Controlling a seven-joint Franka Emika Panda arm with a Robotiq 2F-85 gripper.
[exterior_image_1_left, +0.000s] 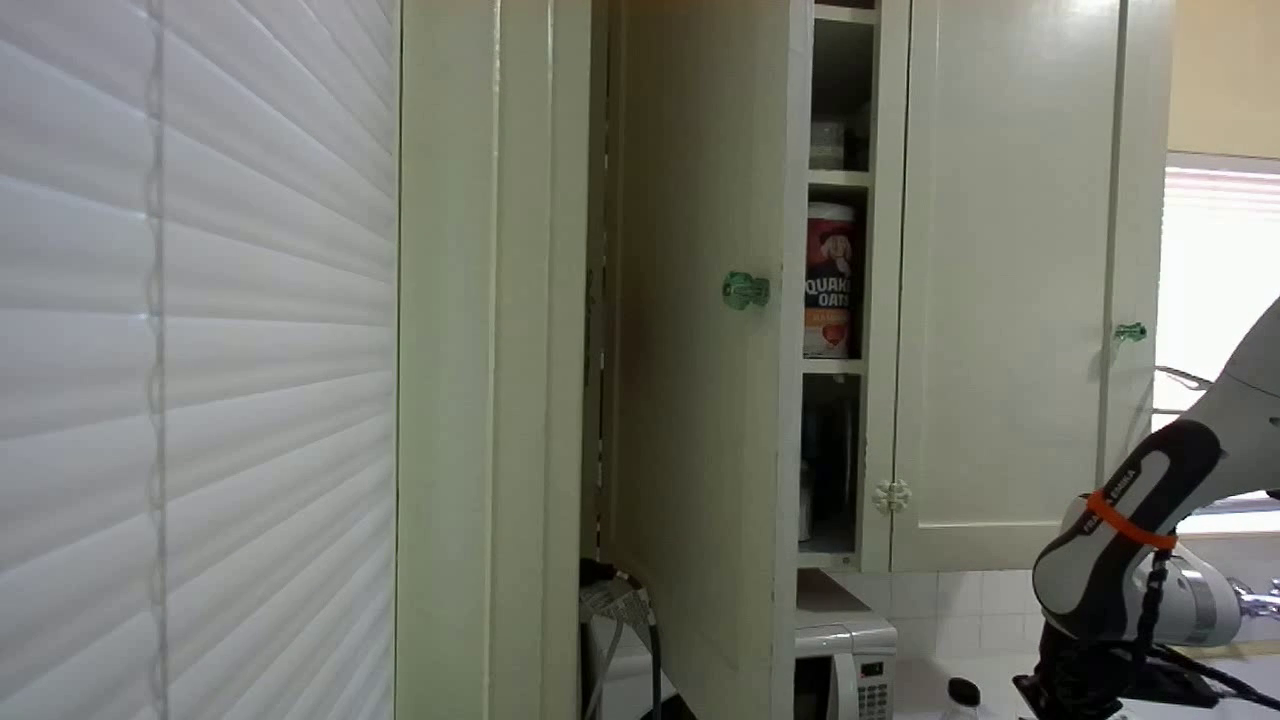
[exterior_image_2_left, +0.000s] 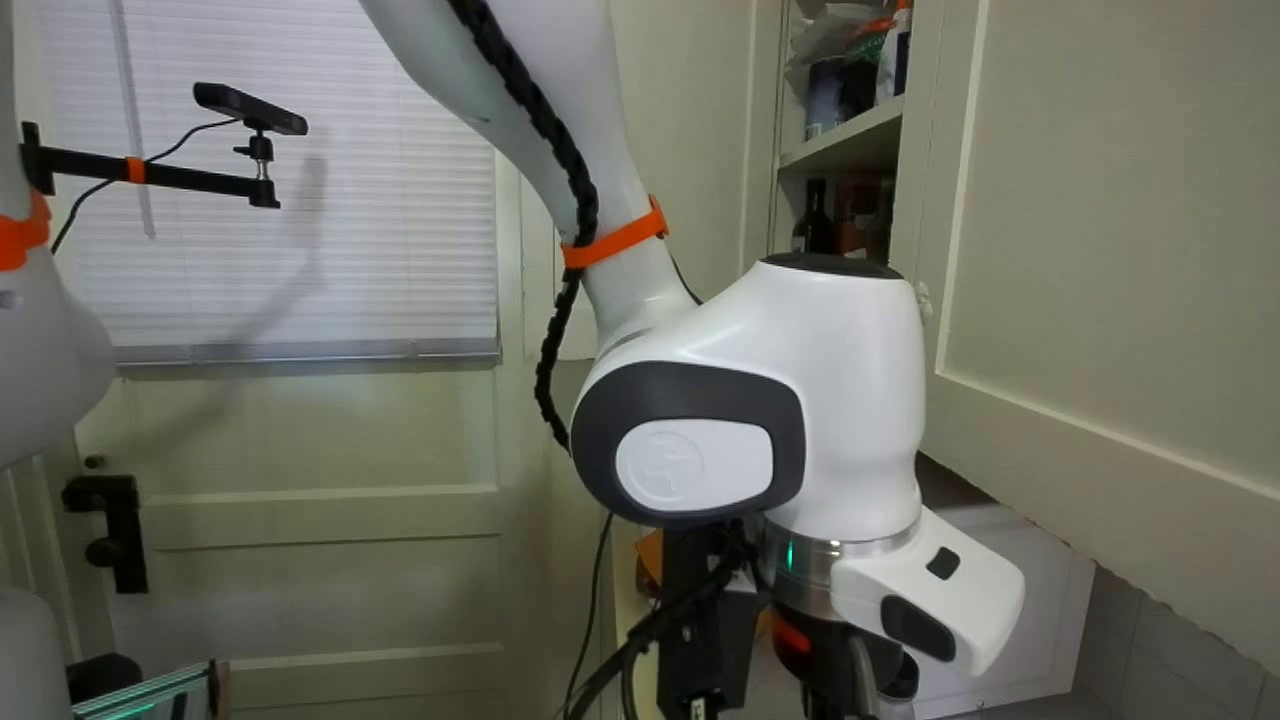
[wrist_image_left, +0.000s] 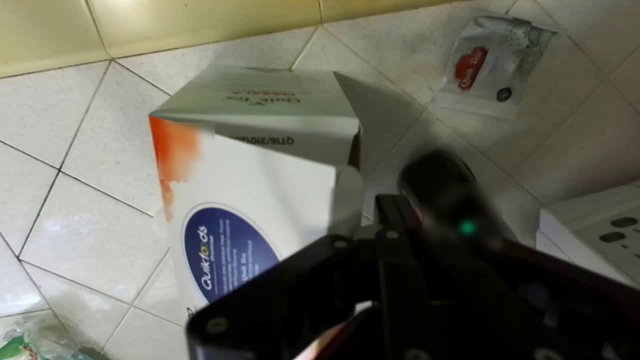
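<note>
We find the fingers (wrist_image_left: 393, 212) closed, with nothing seen held — just beside the white Quik Tea box (wrist_image_left: 260, 180), which sits on the tiled worktop (wrist_image_left: 75, 210) with its top seemingly ajar; whether they touch it, we cannot tell. We read the step in hand as close work at that box. A next move calls, in our judgement, for parting the fingers before any grip — and for clearance from the dark blurred object (wrist_image_left: 435, 175) alongside.
</note>
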